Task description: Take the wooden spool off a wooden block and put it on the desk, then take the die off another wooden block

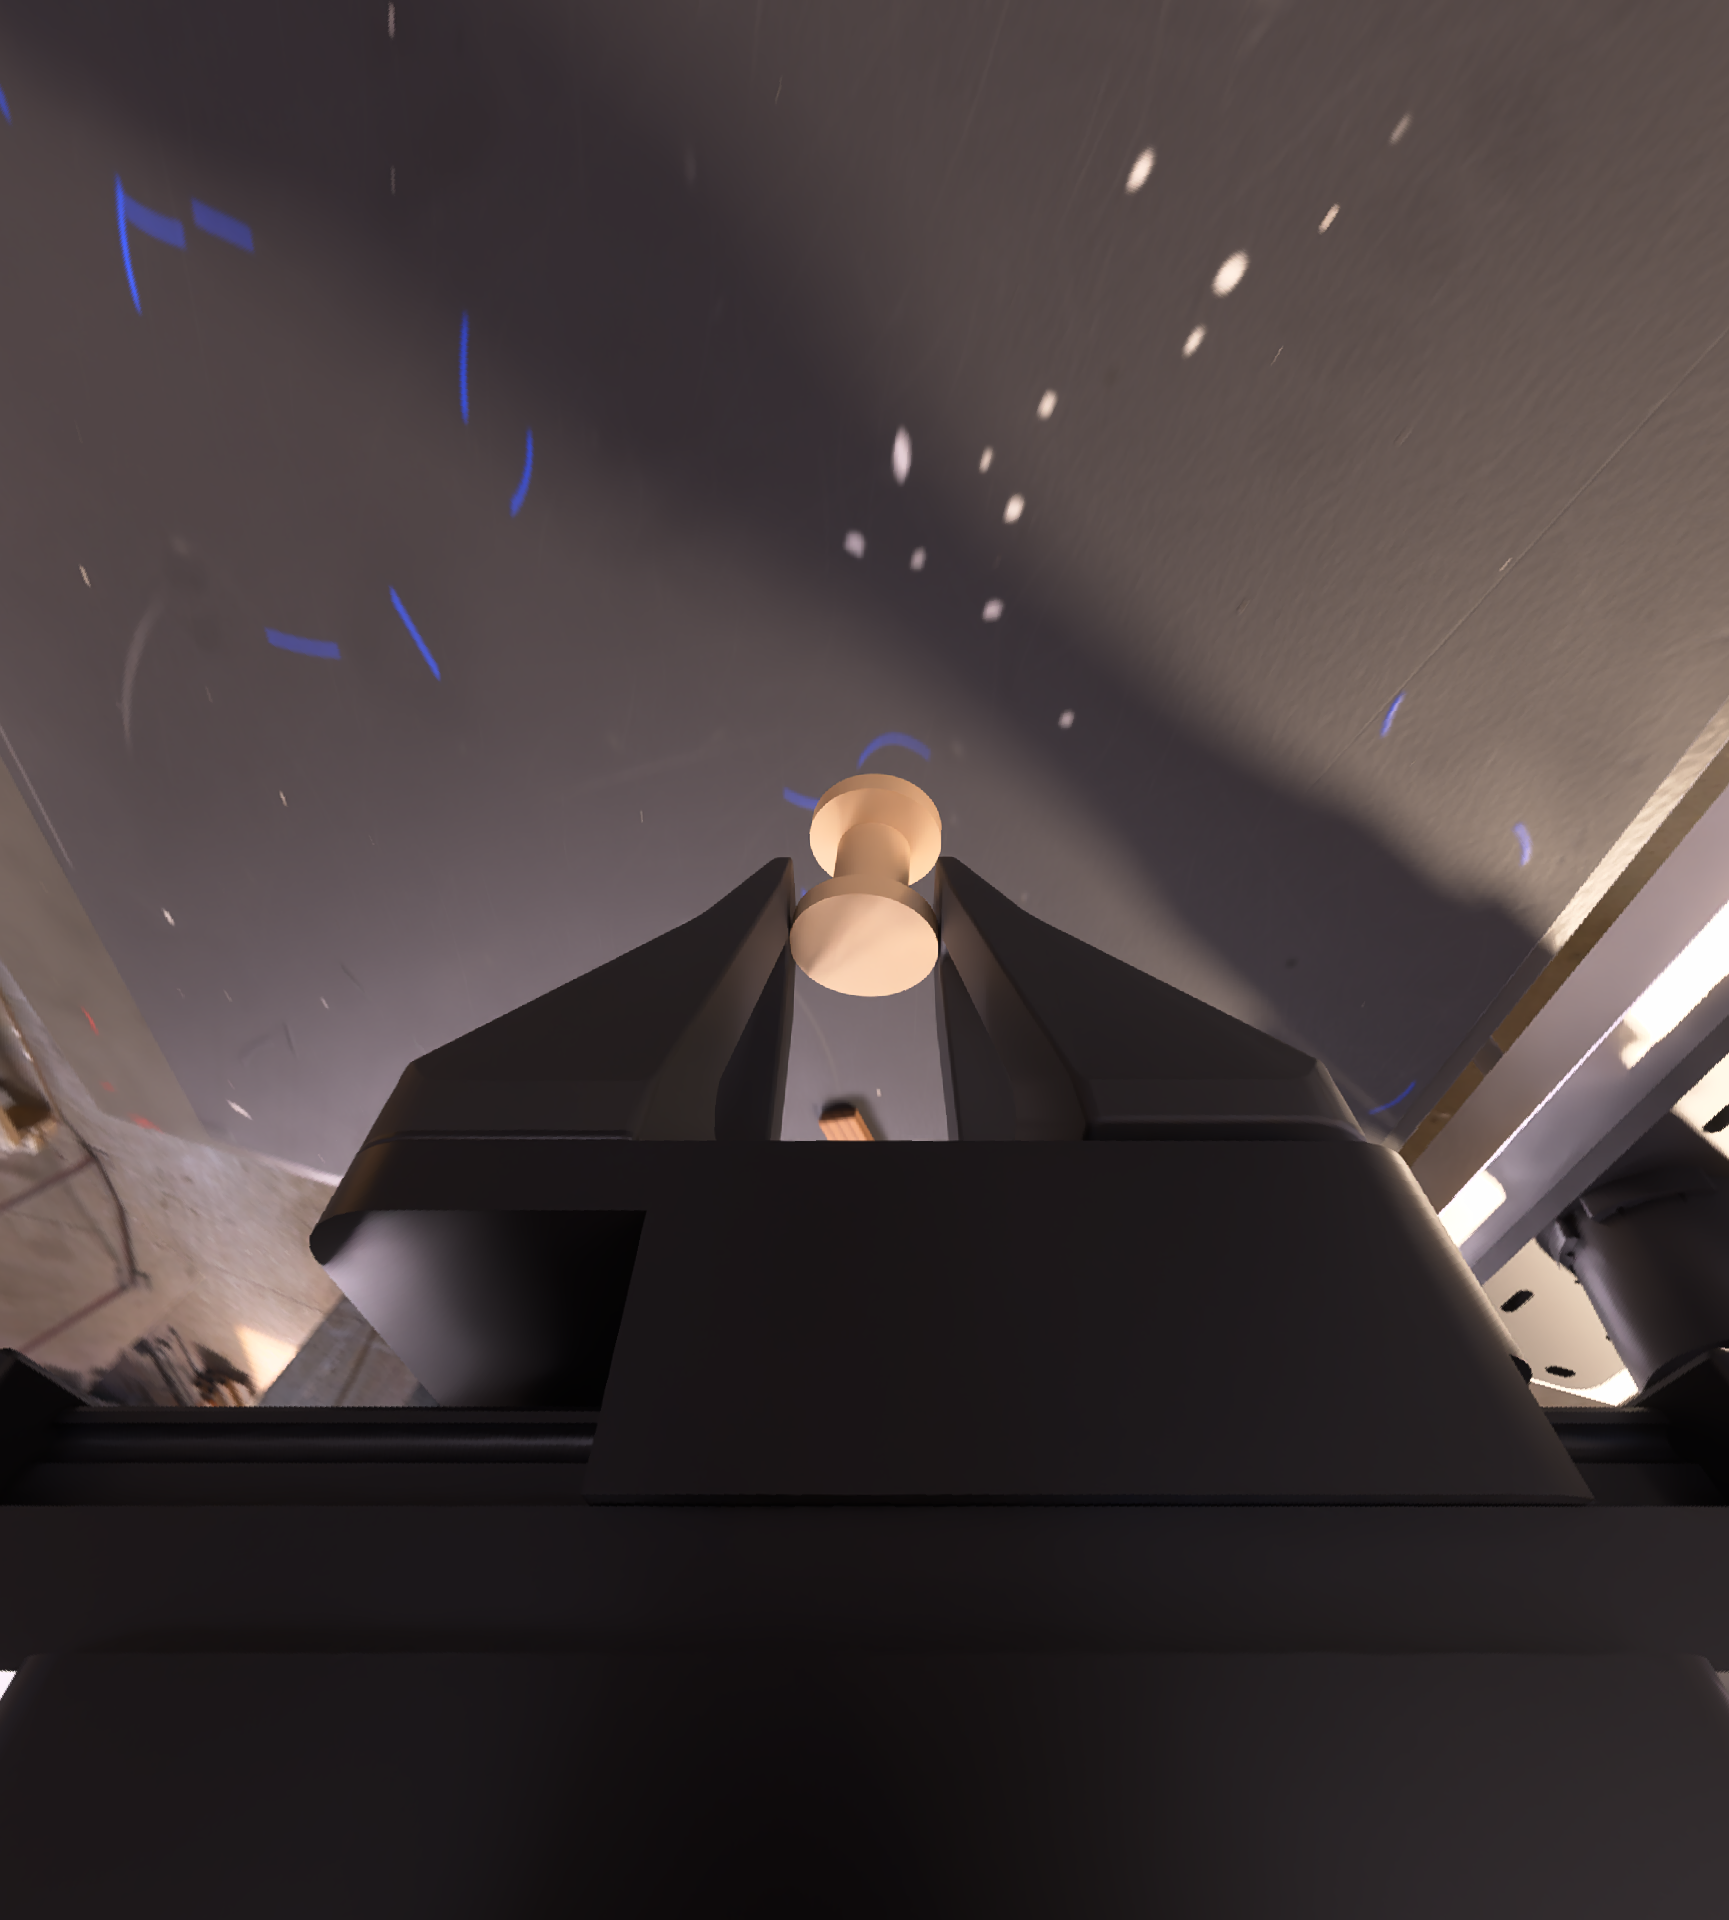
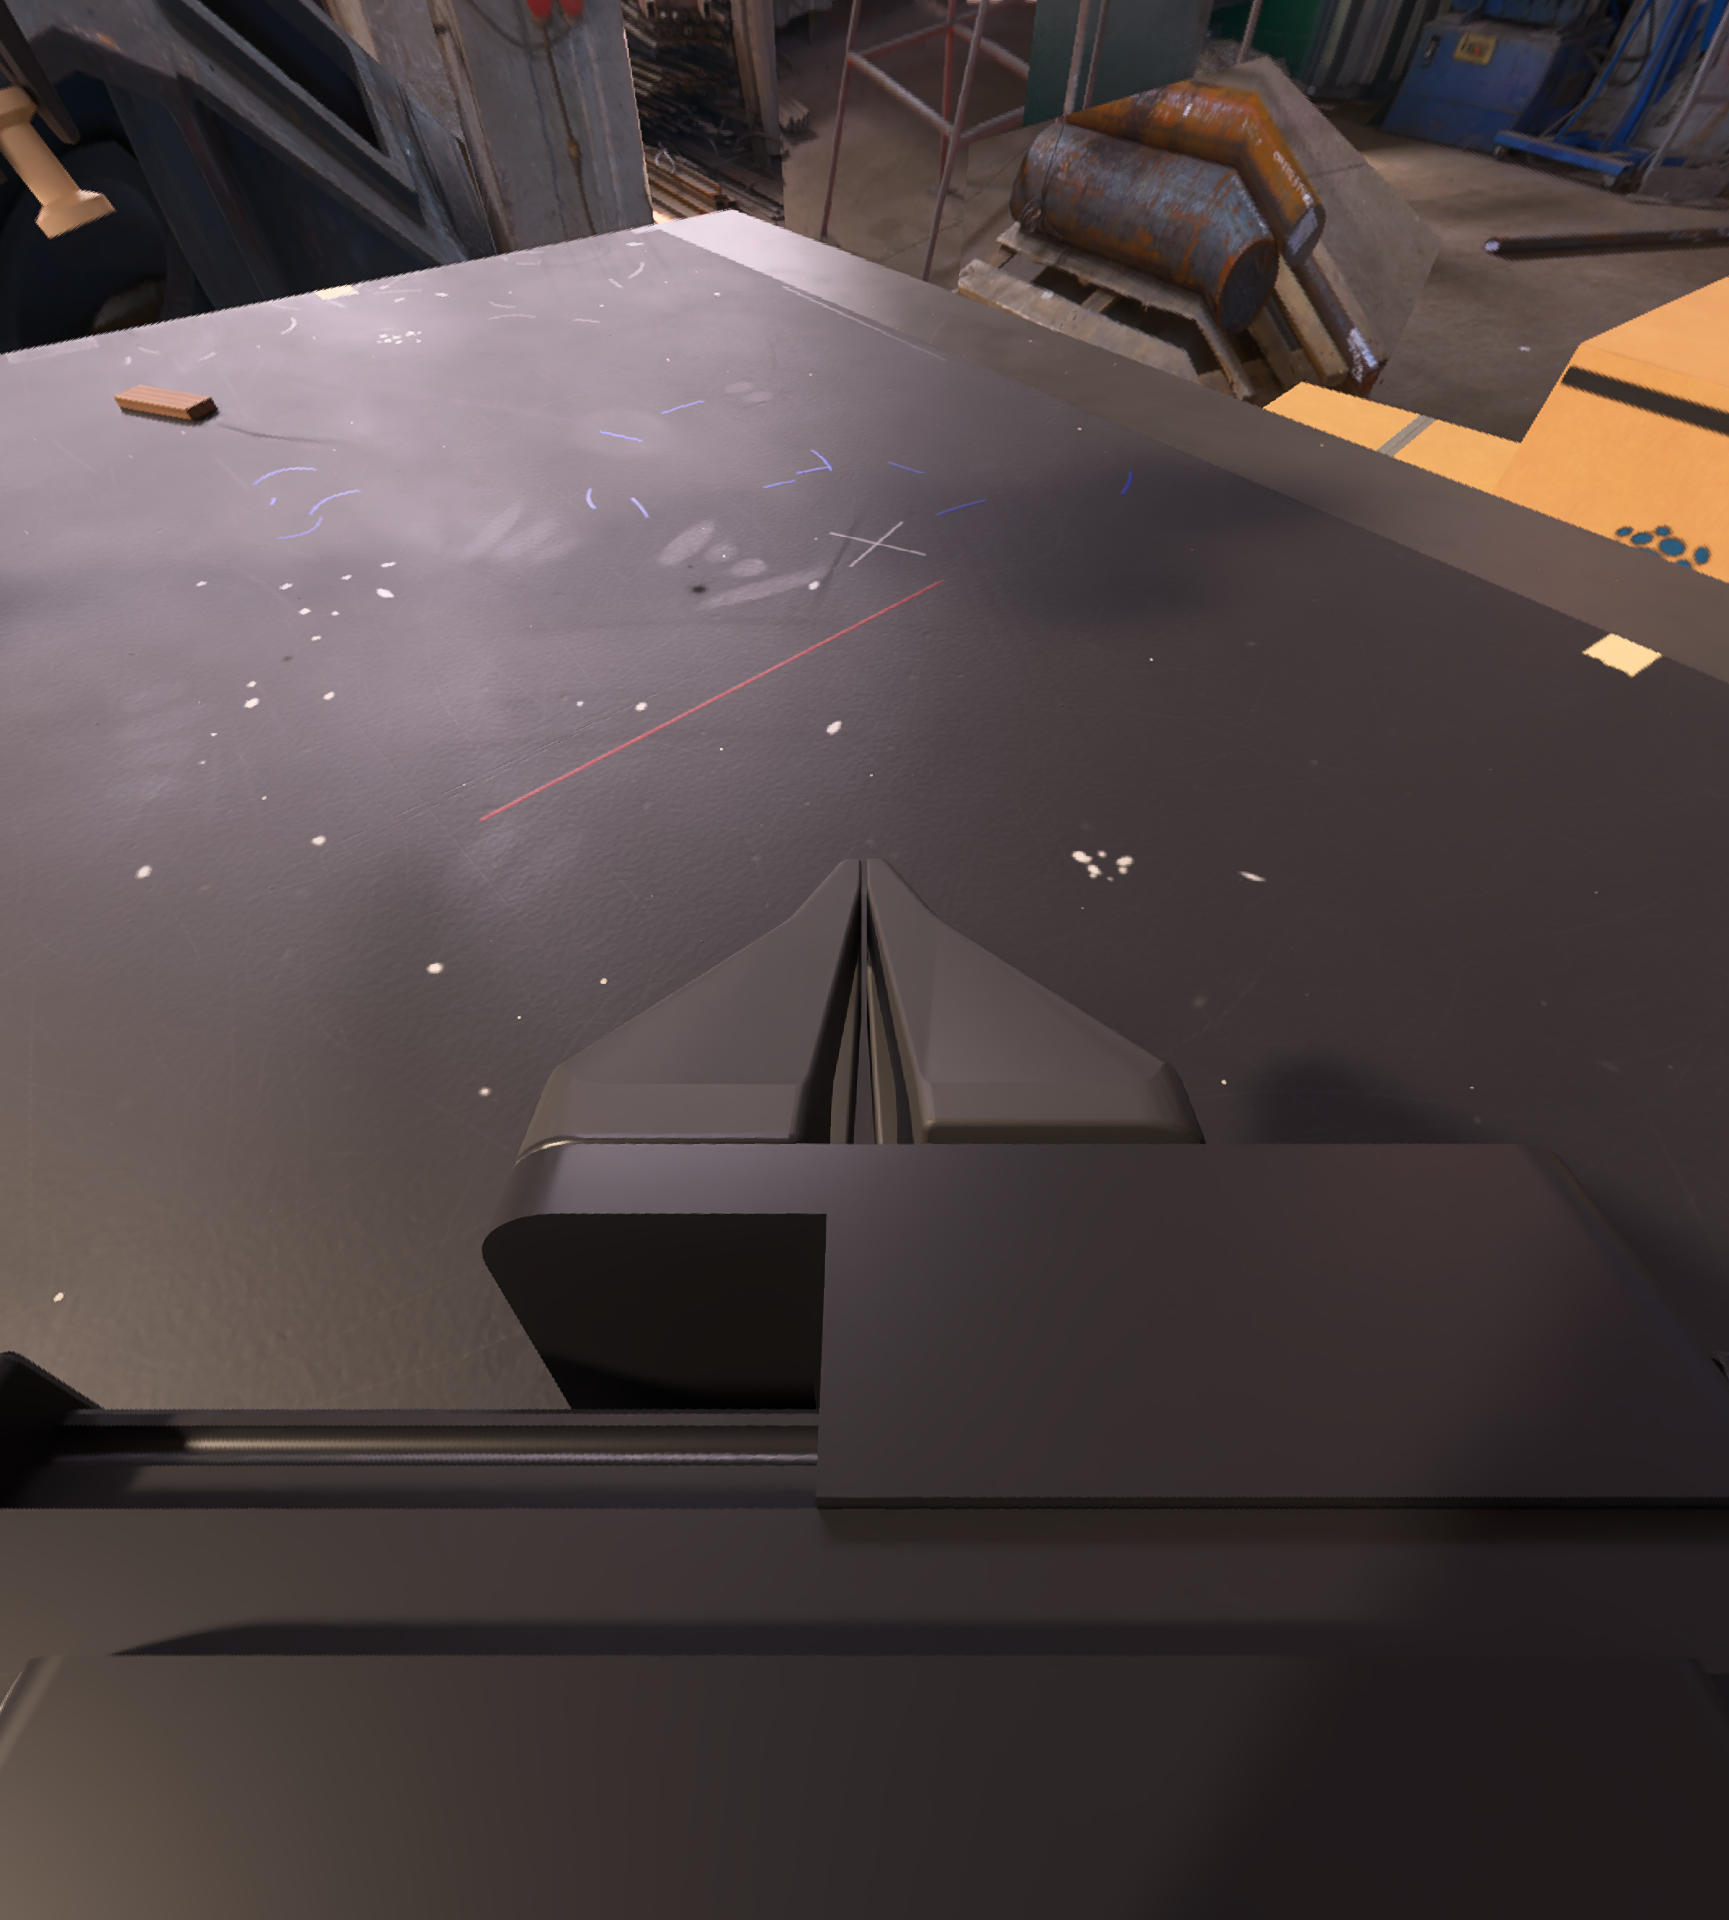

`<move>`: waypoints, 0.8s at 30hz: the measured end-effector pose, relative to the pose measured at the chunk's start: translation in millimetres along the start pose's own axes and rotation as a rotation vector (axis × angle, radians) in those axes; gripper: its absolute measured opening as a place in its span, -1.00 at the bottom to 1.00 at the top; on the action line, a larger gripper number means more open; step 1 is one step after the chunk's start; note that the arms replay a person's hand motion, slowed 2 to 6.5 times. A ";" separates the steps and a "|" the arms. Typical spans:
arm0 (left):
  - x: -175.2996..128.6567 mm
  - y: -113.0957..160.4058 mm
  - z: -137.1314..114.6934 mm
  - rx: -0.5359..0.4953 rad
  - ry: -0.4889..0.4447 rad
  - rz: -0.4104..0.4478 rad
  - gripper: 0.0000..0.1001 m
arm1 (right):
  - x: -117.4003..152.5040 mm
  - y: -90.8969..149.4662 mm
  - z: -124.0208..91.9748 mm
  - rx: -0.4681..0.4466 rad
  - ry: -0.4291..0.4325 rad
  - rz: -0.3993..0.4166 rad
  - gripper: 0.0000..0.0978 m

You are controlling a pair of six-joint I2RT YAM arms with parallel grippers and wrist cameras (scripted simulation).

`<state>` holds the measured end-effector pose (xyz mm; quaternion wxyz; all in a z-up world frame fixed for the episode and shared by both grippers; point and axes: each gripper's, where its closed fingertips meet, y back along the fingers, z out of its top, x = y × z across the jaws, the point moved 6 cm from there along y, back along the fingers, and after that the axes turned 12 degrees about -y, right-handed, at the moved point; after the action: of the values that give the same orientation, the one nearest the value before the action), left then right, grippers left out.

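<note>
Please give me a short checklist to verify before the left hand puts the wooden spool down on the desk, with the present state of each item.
1. Left hand grips the wooden spool: ok, fingers close on its lower flange.
2. Spool is clear of the wooden block: ok, it hangs above the desk, block bare.
3. Free desk surface for placing: ok, only marks and specks nearby.
4. Right hand out of the way: ok, shut, empty, far from the spool.
5. Die and second block located: cannot tell, neither is in view.

Pale spool (image 1: 868,899) — dark speckled desk (image 2: 631,935)
</note>
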<state>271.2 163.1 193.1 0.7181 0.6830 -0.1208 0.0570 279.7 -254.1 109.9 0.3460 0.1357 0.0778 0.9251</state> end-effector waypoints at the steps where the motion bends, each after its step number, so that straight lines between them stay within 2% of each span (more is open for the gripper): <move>1: 0.0 -0.6 11.8 -0.007 -0.024 -0.003 -0.56 | 0.4 0.3 0.3 -0.001 0.004 0.000 -0.98; 8: -3.1 -14.1 89.5 -0.052 -0.184 -0.033 -0.56 | 1.3 0.8 0.3 -0.001 0.013 0.000 -0.98; 14: -5.1 -37.0 149.5 -0.090 -0.287 -0.075 -0.56 | 1.2 0.8 -0.9 0.001 0.014 0.002 -0.98; 19: -5.6 -62.3 190.2 -0.098 -0.348 -0.112 -0.56 | 1.5 0.5 -4.4 0.013 0.017 0.005 -0.98; 24: -4.9 -85.4 219.6 -0.096 -0.390 -0.144 -0.55 | 2.3 0.2 -7.1 0.026 0.029 0.009 -0.98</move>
<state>266.5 -60.1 117.6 0.7152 0.6529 -0.2107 -0.1336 275.7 -253.0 103.6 0.3387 0.1272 0.0941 0.9275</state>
